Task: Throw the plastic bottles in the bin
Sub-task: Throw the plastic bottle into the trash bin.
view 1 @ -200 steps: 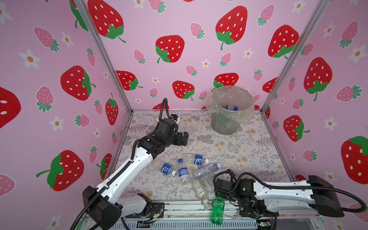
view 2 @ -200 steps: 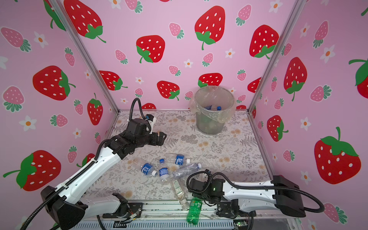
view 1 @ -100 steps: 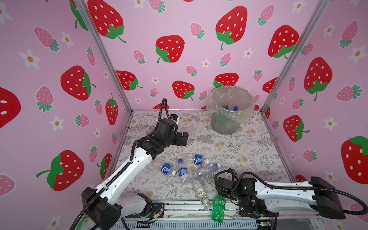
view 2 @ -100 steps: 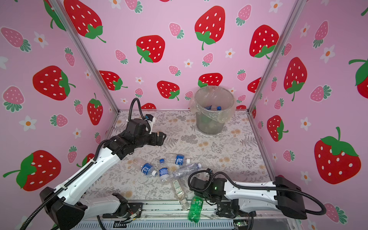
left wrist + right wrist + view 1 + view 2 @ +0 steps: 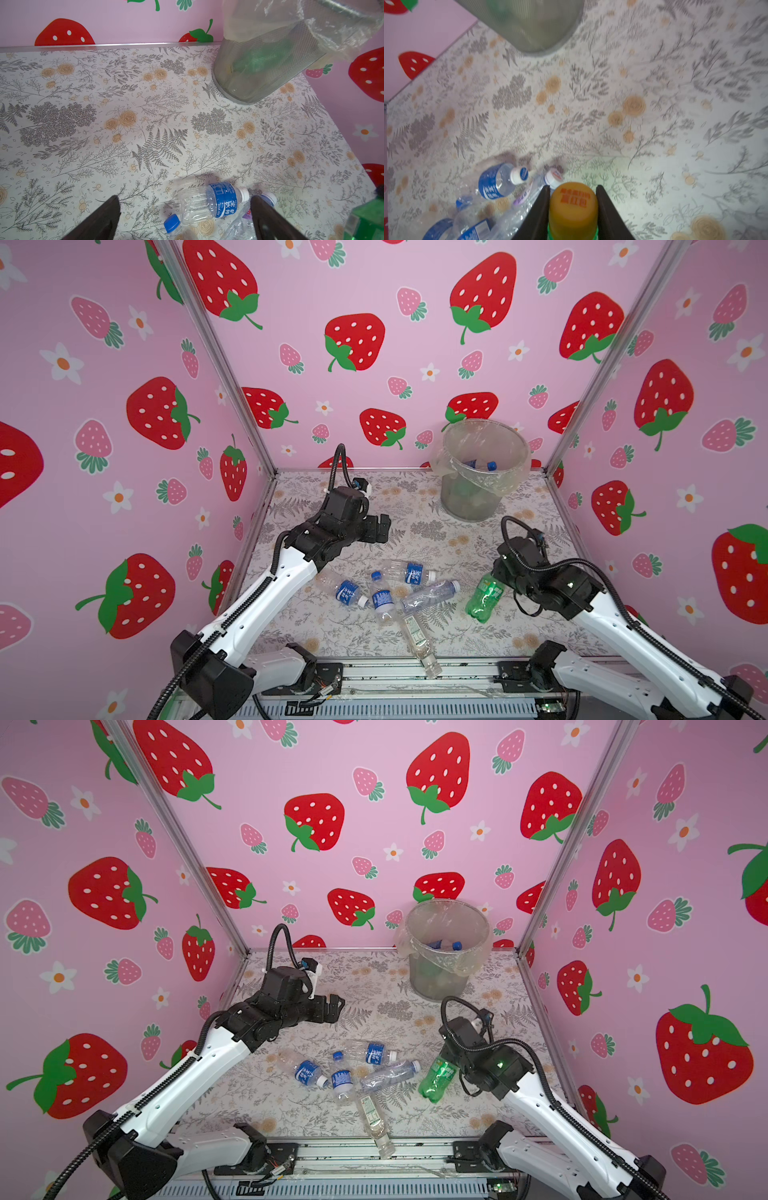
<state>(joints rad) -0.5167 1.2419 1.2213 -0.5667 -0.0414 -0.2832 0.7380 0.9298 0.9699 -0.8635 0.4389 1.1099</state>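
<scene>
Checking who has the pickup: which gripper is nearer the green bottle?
Right. The right gripper is shut on the green bottle at its yellow-capped neck. The left gripper hangs open beyond the loose clear bottles, well apart from it.

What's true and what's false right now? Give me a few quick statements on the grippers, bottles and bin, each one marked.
1. The right gripper is shut on the green bottle. True.
2. The left gripper holds a blue-labelled bottle. False: it is open and empty, above the table.
3. The bin is empty. False: blue-capped bottles lie inside it.
4. Clear bottles lie on the table between the two arms. True.
5. The bin lies on its side. False: it stands upright at the back of the table.
</scene>
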